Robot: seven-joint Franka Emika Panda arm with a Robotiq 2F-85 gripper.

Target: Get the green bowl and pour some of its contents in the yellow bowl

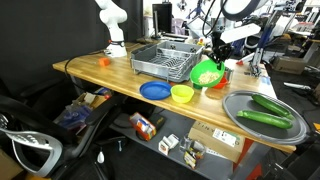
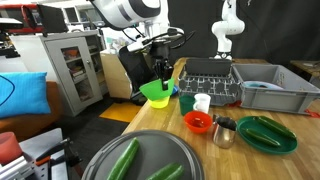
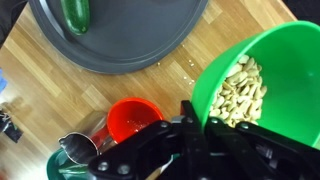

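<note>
The green bowl (image 1: 207, 73) is lifted above the table and tilted, and it also shows in an exterior view (image 2: 153, 92). My gripper (image 1: 214, 55) is shut on its rim. In the wrist view the green bowl (image 3: 255, 70) holds pale nut-like pieces, with my gripper (image 3: 195, 115) clamped on its near edge. The yellow bowl (image 1: 182, 94) stands on the table near the front edge, just beside and below the green bowl, next to a blue plate (image 1: 154, 90). The yellow bowl is out of the wrist view.
A red bowl (image 3: 135, 115) and a metal cup (image 3: 80, 150) stand below the gripper. A grey round tray (image 1: 240, 105) holds cucumbers (image 1: 265, 117). A dish rack (image 1: 165, 62) stands behind. A dark green cup (image 2: 186, 103) and a white cup (image 2: 202, 102) stand nearby.
</note>
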